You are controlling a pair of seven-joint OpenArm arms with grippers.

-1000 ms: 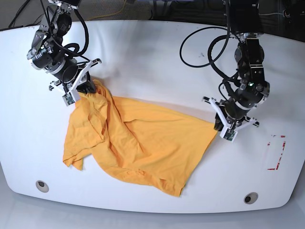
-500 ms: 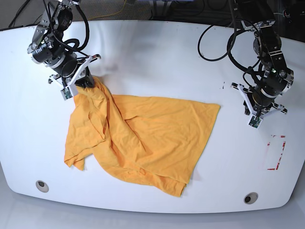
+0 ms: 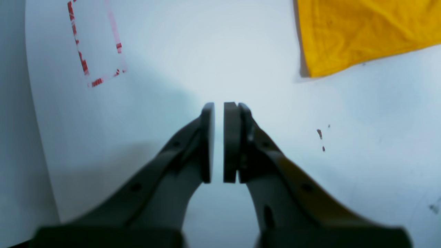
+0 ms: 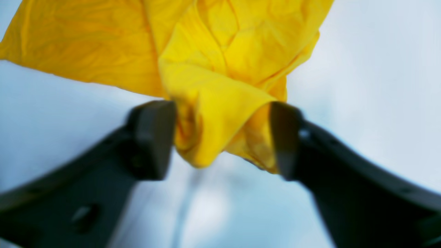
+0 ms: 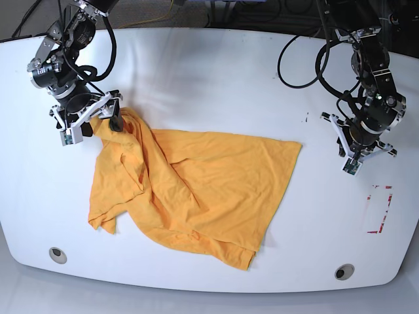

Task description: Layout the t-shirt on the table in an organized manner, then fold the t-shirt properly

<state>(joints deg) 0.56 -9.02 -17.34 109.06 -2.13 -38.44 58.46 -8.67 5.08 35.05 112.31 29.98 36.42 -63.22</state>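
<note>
The t-shirt (image 5: 190, 190) lies rumpled on the desk (image 5: 216, 78); right pincer (image 4: 222, 137) gapes around its ten-o'clock bunch, left pincer (image 3: 218, 141) closed, empty.

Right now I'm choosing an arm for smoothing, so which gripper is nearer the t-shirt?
Right. The right gripper has its fingers open around a bunched fold of the t-shirt; the left gripper hovers shut over bare table, clear of it.

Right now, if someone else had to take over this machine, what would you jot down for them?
Left gripper: shut, empty, above bare table, clear of the t-shirt.
Right gripper: jaws open, a bunched fold of shirt between them at the far corner.
T-shirt: lying crumpled and partly doubled over mid-table.
Done: roughly spread out.
Left: flatten it, straighten sleeves, then fold.
</note>
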